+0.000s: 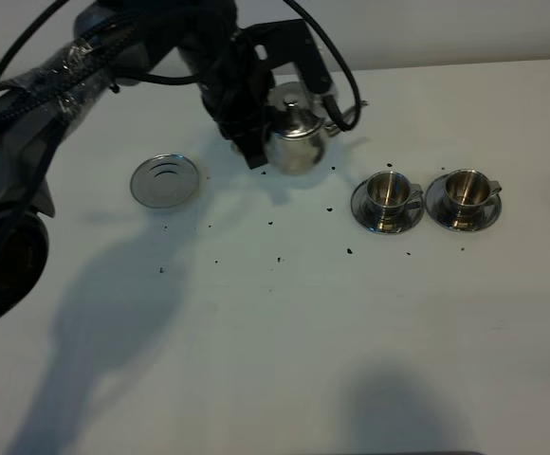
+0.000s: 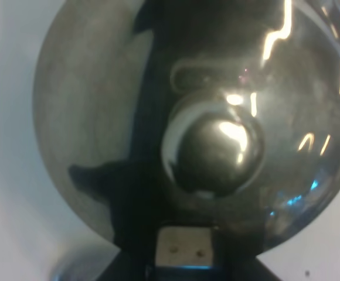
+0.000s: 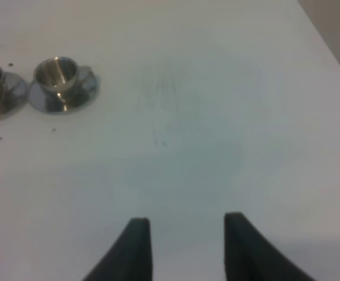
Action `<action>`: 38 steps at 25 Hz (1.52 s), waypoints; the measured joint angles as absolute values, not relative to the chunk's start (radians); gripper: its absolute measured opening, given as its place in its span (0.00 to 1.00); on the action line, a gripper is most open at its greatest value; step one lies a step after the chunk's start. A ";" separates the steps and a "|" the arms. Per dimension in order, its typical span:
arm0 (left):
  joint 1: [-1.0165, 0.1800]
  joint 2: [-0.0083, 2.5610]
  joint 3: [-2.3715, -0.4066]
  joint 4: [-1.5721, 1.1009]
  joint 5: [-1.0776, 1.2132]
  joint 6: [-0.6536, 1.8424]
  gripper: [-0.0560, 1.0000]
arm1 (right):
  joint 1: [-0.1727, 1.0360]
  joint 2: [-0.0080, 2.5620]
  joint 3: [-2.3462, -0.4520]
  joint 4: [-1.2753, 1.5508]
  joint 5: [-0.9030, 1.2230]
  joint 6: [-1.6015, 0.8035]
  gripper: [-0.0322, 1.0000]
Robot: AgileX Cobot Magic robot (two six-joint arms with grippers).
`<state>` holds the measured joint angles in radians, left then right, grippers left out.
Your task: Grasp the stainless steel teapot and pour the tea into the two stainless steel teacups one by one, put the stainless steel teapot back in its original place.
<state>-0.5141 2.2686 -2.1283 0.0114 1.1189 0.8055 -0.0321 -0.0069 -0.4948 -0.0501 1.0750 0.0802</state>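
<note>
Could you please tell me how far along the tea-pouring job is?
Done: the left gripper is shut on the shiny steel teapot with the domed knobbed lid, which is off its bare round steel saucer. In hand: the pot is upright between that saucer and the two small steel teacups. Left, apparently: both pours and the return.

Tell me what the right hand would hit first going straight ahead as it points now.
Nothing stands in its line: the right hand, open, points across bare table. The teacups sit off to one side. Tilted downward, it would probably meet the table itself first; depth is unclear.
</note>
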 joint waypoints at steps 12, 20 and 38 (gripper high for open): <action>-0.616 2.269 -2.128 0.011 1.024 0.900 0.27 | -0.032 -0.007 -0.495 -0.050 1.075 0.081 0.32; -0.617 2.269 -2.128 0.015 1.014 0.935 0.27 | -0.032 -0.007 -0.495 -0.050 1.075 0.081 0.32; -0.613 2.326 -2.128 0.145 0.822 0.907 0.27 | -0.032 -0.007 -0.495 -0.050 1.075 0.081 0.32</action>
<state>-0.6126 2.3260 -2.1283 0.1445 0.8216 0.9072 -0.0321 -0.0069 -0.4948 -0.0501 1.0750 0.0811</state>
